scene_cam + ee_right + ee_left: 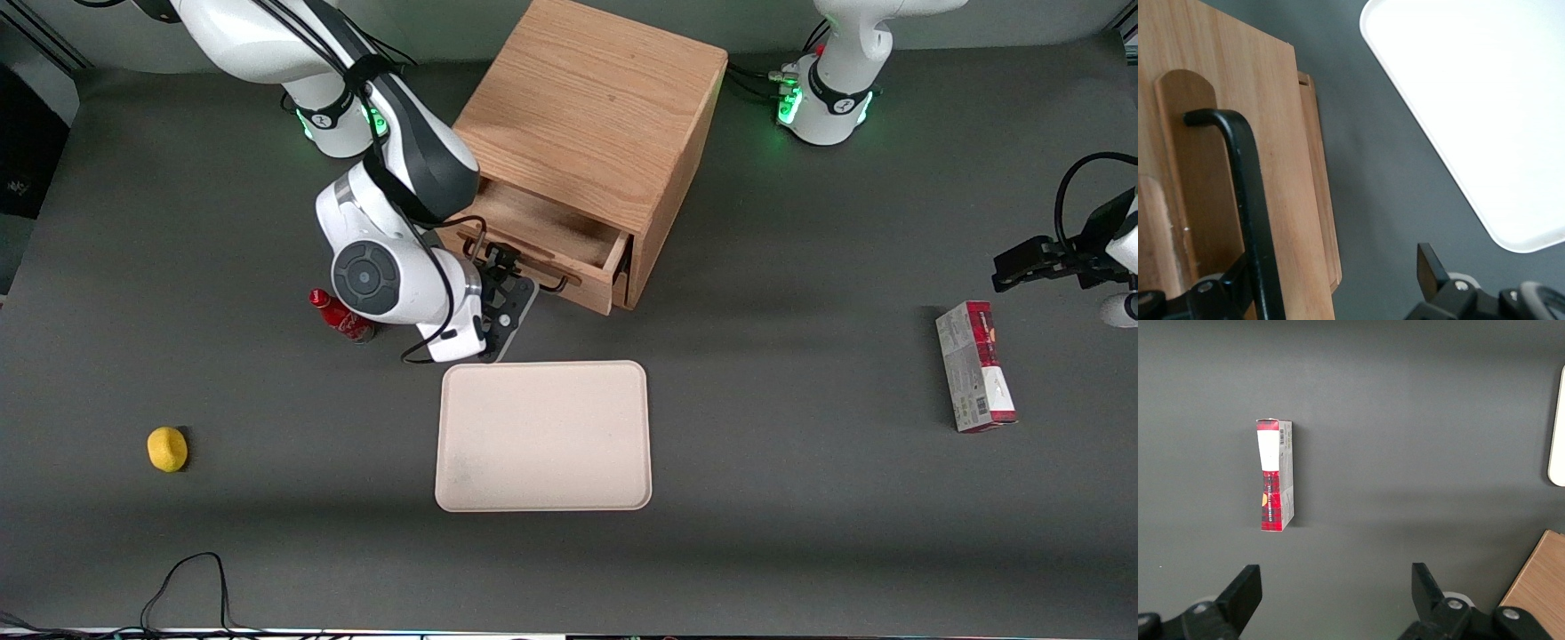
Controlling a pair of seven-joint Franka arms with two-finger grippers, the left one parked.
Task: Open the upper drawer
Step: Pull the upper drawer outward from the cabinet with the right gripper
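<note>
The upper drawer (544, 228) of the light-oak cabinet (591, 116) stands partly pulled out, so its bare wooden inside shows. Its black wire handle (558, 284) runs along the drawer front (1281, 167). My right gripper (496, 267) is at the handle's end nearer the working arm's side, in front of the drawer. In the right wrist view the gripper (1335, 283) is open with its fingers wide apart. The handle bar (1248, 193) passes just inside one finger, and the other fingertip (1427, 263) hangs over bare table. The strip of a second drawer front (1317, 193) shows beside it.
A beige tray (543, 436) lies just nearer the camera than the gripper and cabinet. A red bottle (341, 316) lies beside my wrist. A yellow lemon-like object (167, 448) sits toward the working arm's end, and a red-and-grey box (975, 365) toward the parked arm's end.
</note>
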